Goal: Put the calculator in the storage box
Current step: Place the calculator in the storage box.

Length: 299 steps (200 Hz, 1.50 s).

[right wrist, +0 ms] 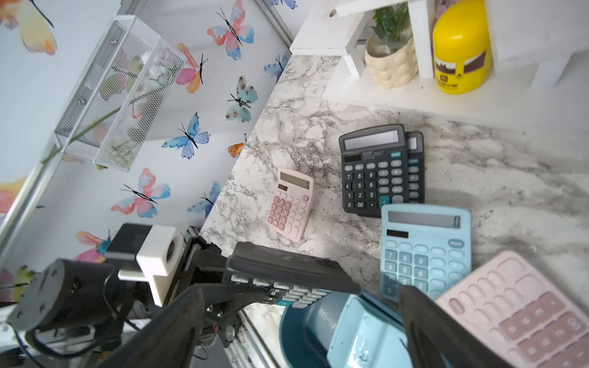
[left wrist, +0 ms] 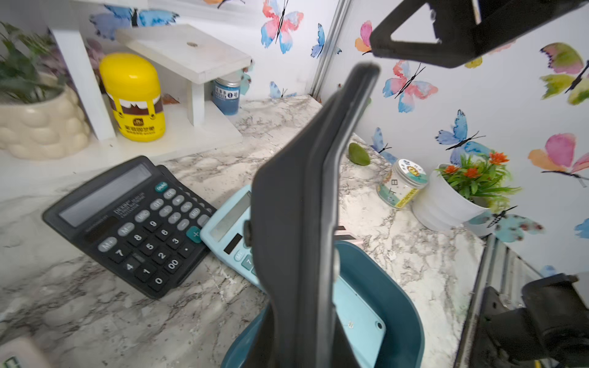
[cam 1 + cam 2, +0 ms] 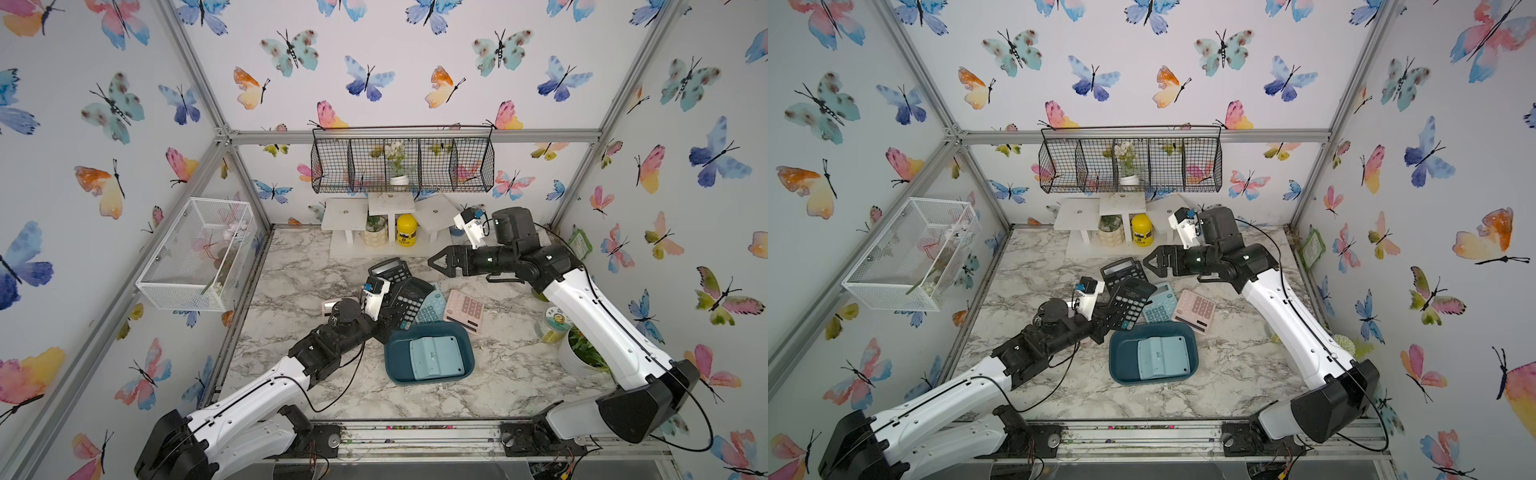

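Marble table (image 3: 498, 374), butterfly walls. Left gripper (image 3: 385, 318) clamped on black calculator (image 3: 406, 300), long axis tilted, lower end at box (image 3: 392, 353) far-left rim. Box opening lies toward robot, rightward. Blue calculator (image 3: 436, 357) fills its right half. Right gripper (image 3: 434, 262) jaws apart, empty, farther back.
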Each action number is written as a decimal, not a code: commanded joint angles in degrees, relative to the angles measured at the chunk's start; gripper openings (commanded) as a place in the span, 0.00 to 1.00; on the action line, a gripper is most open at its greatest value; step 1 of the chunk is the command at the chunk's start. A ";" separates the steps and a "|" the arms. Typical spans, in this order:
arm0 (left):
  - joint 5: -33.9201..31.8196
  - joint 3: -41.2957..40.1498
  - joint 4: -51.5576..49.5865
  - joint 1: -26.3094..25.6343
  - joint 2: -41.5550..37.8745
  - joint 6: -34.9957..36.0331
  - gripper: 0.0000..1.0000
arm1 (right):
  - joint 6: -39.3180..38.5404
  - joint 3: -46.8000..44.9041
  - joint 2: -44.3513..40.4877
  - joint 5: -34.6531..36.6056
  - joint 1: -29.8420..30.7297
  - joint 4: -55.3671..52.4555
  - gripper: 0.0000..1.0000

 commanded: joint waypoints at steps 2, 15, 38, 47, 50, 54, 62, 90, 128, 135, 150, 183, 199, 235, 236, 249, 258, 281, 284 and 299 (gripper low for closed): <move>-21.94 -0.44 0.03 -6.30 -3.90 7.49 0.08 | 15.67 -6.18 -1.89 -8.96 -1.08 5.25 0.99; -27.52 -0.79 0.38 -10.06 -4.82 9.48 0.08 | 22.55 -10.65 -2.62 -15.80 -1.09 12.10 0.99; -37.28 -0.75 1.45 -17.07 -4.61 13.31 0.07 | 31.08 -14.66 -2.78 -22.97 -1.09 19.68 0.99; -41.00 -0.65 2.10 -19.81 -3.84 15.03 0.07 | 33.16 -15.33 -2.78 -24.36 -1.06 21.19 0.99; -42.12 -0.66 2.33 -20.58 -3.53 15.59 0.07 | 33.84 -15.58 -2.90 -24.43 -1.04 21.60 0.99; -43.46 -0.58 2.60 -21.56 -3.00 16.23 0.07 | 34.58 -15.90 -3.10 -24.61 -1.03 22.20 0.99; -46.20 -0.44 3.19 -23.40 -1.87 17.29 0.06 | 35.81 -16.73 -3.40 -25.00 -1.07 23.19 0.99; -52.63 0.07 5.47 -27.21 2.53 19.96 0.02 | 38.80 -19.36 -4.51 -25.93 -1.00 25.84 0.78; -53.84 0.24 7.30 -28.20 4.87 20.44 0.01 | 38.35 -21.90 -5.73 -25.69 -1.00 25.71 0.50; -53.93 0.06 7.70 -28.29 4.87 20.52 0.01 | 38.23 -22.36 -5.71 -25.80 -1.00 25.56 0.53; -54.24 -0.29 8.41 -28.39 4.87 20.71 0.01 | 37.13 -22.66 -5.49 -25.75 -1.00 24.31 0.61; -55.44 -0.93 10.14 -28.56 5.20 22.09 0.01 | 34.18 -22.00 -4.76 -25.02 -1.00 20.08 0.65; -55.78 -0.93 10.91 -28.72 5.98 22.77 0.01 | 33.61 -21.64 -3.81 -25.02 -1.00 18.99 0.64; -57.24 -0.23 12.62 -29.94 8.82 24.47 0.01 | 32.91 -20.41 -1.99 -25.72 -0.91 17.87 0.58; -57.33 -0.22 12.70 -29.95 8.91 24.61 0.01 | 32.91 -20.35 -1.96 -25.77 -0.91 17.87 0.57; -58.40 -0.13 13.76 -30.48 9.92 25.56 0.01 | 32.91 -19.82 -1.46 -25.99 -0.91 17.70 0.53; -58.81 -0.13 14.32 -30.66 10.51 25.97 0.01 | 32.74 -19.54 -1.19 -26.01 -0.89 17.44 0.50; -59.56 -0.29 15.68 -31.12 11.27 26.92 0.02 | 32.86 -19.41 -0.63 -26.70 -0.91 17.52 0.42; -59.61 -0.35 15.97 -31.16 11.33 27.09 0.03 | 32.90 -19.41 -0.55 -26.84 -0.91 17.58 0.41; -59.95 -0.52 17.10 -31.46 11.65 27.86 0.06 | 33.15 -19.41 -0.20 -27.38 -0.91 17.96 0.35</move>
